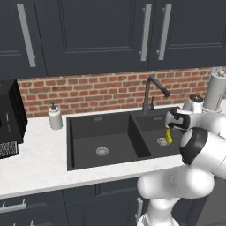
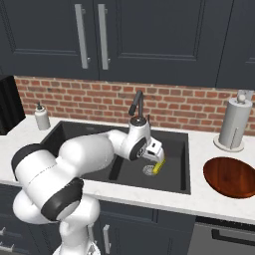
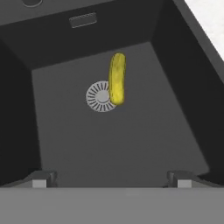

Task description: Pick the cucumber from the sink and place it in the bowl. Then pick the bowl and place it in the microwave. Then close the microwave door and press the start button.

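The cucumber (image 3: 117, 78), a stubby yellow-green oblong, lies on the floor of the right basin of the black sink (image 1: 81, 141), its end over the edge of the round drain (image 3: 100, 96). My gripper (image 3: 111, 180) hangs above it inside the basin, open, with nothing between its fingertips (image 3: 41, 179). The base views show the cucumber (image 1: 169, 135) (image 2: 158, 167) just below the gripper (image 1: 171, 127) (image 2: 155, 158). The reddish-brown bowl (image 2: 229, 177) sits empty on the counter right of the sink (image 2: 182, 164). The microwave and its door are out of view.
The dark curved faucet (image 1: 152, 90) rises behind the basins. A soap dispenser (image 1: 55, 117) stands left of the sink. A black boxy appliance with a grille (image 1: 9, 121) is at the far left. A paper-towel holder (image 2: 233, 124) stands behind the bowl.
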